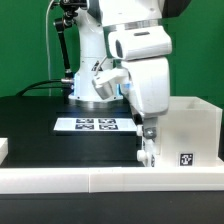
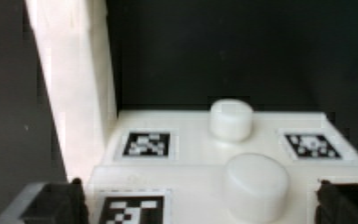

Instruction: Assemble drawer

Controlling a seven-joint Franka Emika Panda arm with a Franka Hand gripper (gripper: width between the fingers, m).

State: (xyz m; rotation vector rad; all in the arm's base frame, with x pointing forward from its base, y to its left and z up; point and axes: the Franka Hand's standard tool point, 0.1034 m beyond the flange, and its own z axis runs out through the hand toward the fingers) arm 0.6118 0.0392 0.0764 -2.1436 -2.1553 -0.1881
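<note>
The black table carries everything, with a white rim running along its near edge. On the exterior view's right stands the drawer box, a white shell whose walls appear already joined, a marker tag on its near face. The arm reaches down just beside that shell's left wall, and the gripper hangs low at the shell's near left corner. Farther back, left of the arm, the marker board lies flat. In the wrist view a white tagged panel with two rounded knobs lies below the gripper, next to an upright white wall; the dark fingers stand spread wide apart with nothing between them. By my reading, the box is built, and both knobbed drawers are already slid in.
</note>
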